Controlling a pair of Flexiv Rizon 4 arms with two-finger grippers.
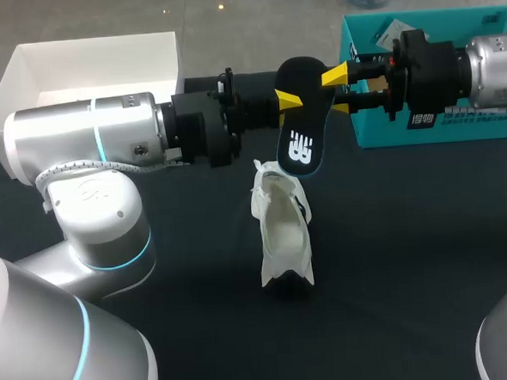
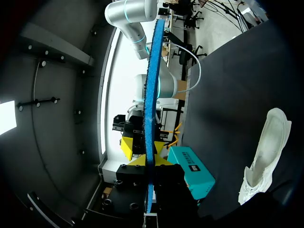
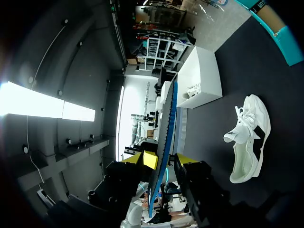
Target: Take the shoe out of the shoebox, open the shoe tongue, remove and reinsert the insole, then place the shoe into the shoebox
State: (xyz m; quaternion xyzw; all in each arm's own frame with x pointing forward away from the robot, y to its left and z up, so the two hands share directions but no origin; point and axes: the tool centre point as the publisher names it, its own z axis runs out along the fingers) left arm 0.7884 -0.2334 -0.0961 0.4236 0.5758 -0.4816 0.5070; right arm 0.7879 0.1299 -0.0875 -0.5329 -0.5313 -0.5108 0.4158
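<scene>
The insole (image 1: 300, 135), black on top and blue underneath, is held flat above the table, and my left gripper (image 1: 276, 102) is shut on its side. In the left wrist view the insole (image 2: 152, 85) runs edge-on out of that gripper (image 2: 148, 164). My right gripper (image 1: 340, 92) comes from the opposite side with its yellow tips around the insole's far end. In the right wrist view the insole (image 3: 166, 123) stands between the fingers of this gripper (image 3: 161, 164), with a narrow gap left on one side. The white shoe (image 1: 284, 231) (image 2: 266, 152) (image 3: 249, 137) lies on the dark table below.
The white shoebox (image 1: 91, 62) (image 3: 204, 71) stands open at the back left, behind my left arm. A teal box (image 1: 378, 122) (image 2: 192, 168) (image 3: 285, 42) sits at the back right, under my right arm. The dark tabletop (image 1: 395, 259) stretches in front of the shoe.
</scene>
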